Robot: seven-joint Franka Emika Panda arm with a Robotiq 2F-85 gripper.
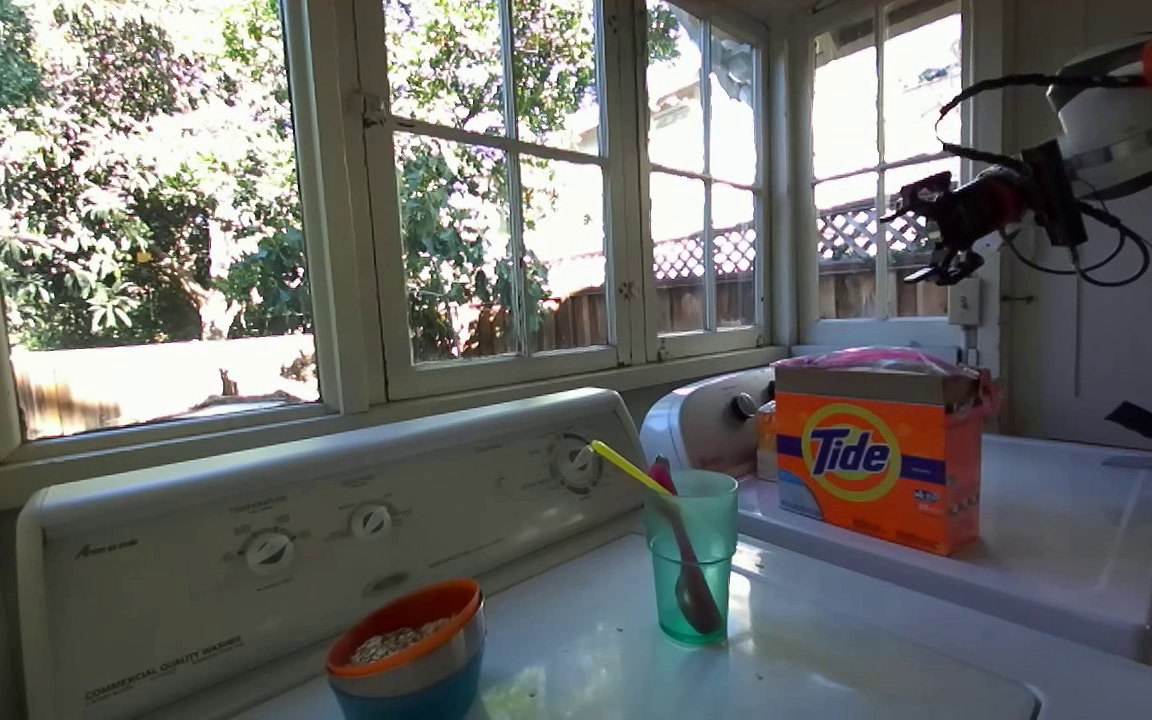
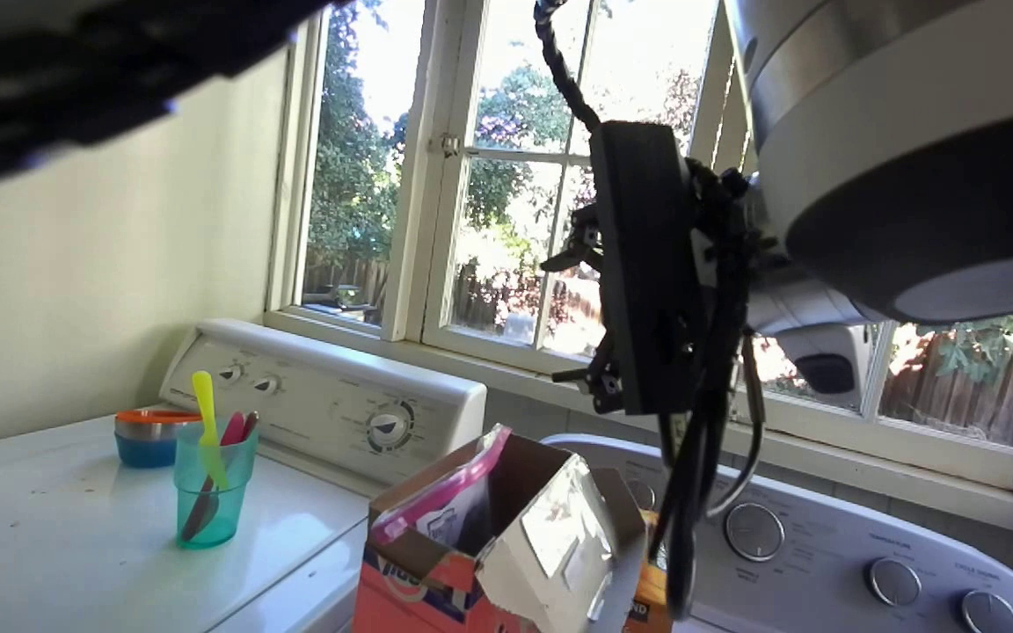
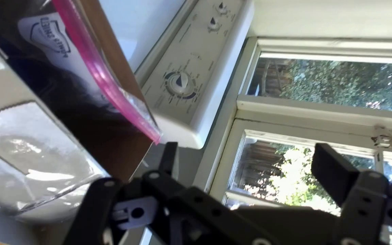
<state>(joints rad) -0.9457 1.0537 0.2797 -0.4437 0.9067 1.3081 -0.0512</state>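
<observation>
My gripper (image 1: 908,245) is open and empty, in the air above an orange Tide box (image 1: 866,460). It also shows in an exterior view (image 2: 555,320) and in the wrist view (image 3: 247,149), its fingers wide apart with the window behind. The box is open-topped, with a pink-sealed plastic bag (image 3: 100,78) inside. A green cup (image 1: 691,570) stands on the white washer (image 1: 836,660) and holds a yellow-handled utensil (image 1: 626,468), a dark reddish spoon (image 1: 698,600) and a pink-ended item. A bowl (image 1: 411,670) with orange rim and blue base holds flakes.
A second white machine (image 1: 1056,560) bears the Tide box; its knobbed panel (image 2: 797,519) stands behind. The washer's control panel (image 2: 331,387) and windows (image 1: 496,350) line the back. An orange package (image 2: 650,593) is behind the box. Cables (image 2: 691,527) hang from the wrist.
</observation>
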